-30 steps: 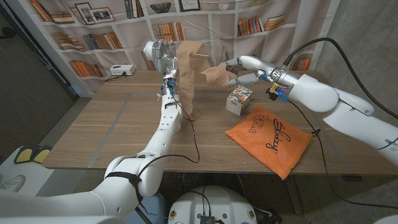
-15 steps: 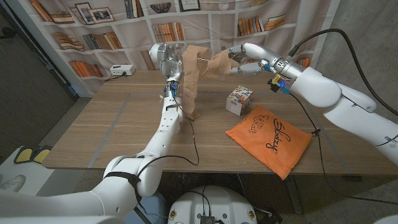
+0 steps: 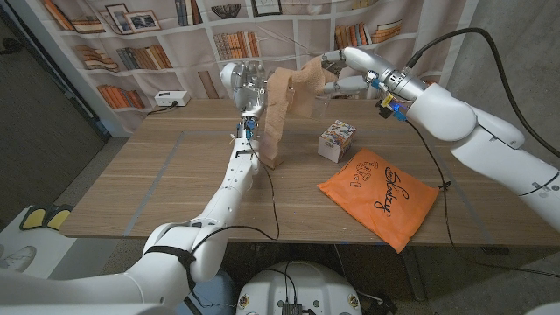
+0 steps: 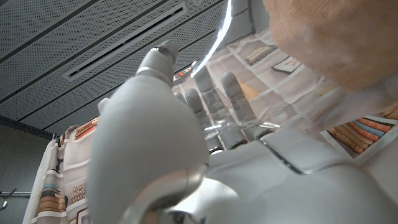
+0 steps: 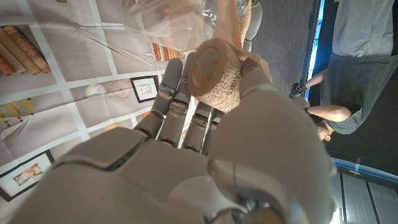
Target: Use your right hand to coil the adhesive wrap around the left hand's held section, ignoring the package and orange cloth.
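While the adhesive wrap (image 3: 282, 96) hangs down from the raised right hand, it could slip or tear if the right robot hand (image 3: 343, 72), pinching the roll (image 5: 215, 73), pulls too hard; the left robot hand (image 3: 246, 83) grips the hanging section. Compared with a second ago, the right robot hand is higher and closer to the left.

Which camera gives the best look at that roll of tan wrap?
The right wrist view: the roll of wrap sits close up in the right robot hand, its round end visible. The head view shows it small and distant; the left wrist view shows a blurred tan strip.
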Motion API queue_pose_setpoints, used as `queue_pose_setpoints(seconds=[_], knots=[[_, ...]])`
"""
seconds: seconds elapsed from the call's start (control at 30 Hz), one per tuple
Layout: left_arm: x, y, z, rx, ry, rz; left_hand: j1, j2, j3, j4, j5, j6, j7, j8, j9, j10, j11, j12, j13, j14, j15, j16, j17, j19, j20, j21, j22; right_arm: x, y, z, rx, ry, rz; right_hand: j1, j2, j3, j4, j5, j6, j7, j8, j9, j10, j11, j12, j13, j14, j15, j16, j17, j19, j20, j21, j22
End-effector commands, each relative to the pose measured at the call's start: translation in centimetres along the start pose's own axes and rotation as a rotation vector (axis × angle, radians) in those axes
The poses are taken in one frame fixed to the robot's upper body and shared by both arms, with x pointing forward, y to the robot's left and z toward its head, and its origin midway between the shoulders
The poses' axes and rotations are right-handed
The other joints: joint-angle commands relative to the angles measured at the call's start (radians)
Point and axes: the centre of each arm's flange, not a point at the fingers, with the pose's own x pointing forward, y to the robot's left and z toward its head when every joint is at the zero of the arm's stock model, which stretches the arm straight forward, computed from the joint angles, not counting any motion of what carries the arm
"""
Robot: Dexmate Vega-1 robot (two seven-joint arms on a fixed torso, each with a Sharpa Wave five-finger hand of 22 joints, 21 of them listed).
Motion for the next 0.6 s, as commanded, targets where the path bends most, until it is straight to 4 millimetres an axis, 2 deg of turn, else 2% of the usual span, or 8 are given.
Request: queue_pose_setpoints(seconds=[0.03,0.27,0.6], knots=[[-0.1,-0.2,0.5,-0.014,0.036,-0.020,0.077,0.076,0.005,0.003,0.006,-0.004,-0.002,0.002,0.003,0.000,0.002,0.003,0.005,0.059,-0.045,0.000,0.001,0.005,0.004,0.003,0.003,1.0,-1.3,0.5,-0.050,0.020,-0.032,-0.002,0.015,0.145,-0.007,0.005,0.094,-0.090,0.005,0.005,0.125,-0.122,0.016,0.086,0.105,-0.222,0.006,0.004,0.004,-0.145,0.002,-0.001],[-0.6,-0.2,0.9,-0.032,0.072,-0.036,0.078,0.076,0.003,0.002,0.005,-0.003,-0.002,0.004,0.003,0.001,0.003,0.003,0.004,0.058,-0.044,0.000,0.000,0.005,0.004,0.004,0.003,1.9,-1.4,1.3,-0.063,0.040,-0.032,-0.002,0.013,0.146,-0.008,0.005,0.094,-0.090,0.005,0.005,0.127,-0.123,0.016,0.086,0.106,-0.222,0.006,0.007,0.004,-0.145,0.002,-0.001],[-1.6,-1.4,1.4,-0.050,0.089,-0.086,0.079,0.077,0.001,0.003,0.004,-0.001,-0.002,0.003,-0.001,-0.001,0.000,0.004,0.008,0.058,-0.043,0.001,0.000,0.006,0.005,0.003,0.003,3.3,0.5,1.6,-0.057,0.041,0.046,-0.003,0.014,0.146,-0.007,0.005,0.095,-0.090,0.006,0.005,0.127,-0.123,0.016,0.087,0.106,-0.222,0.004,0.006,0.004,-0.145,0.002,-0.001]])
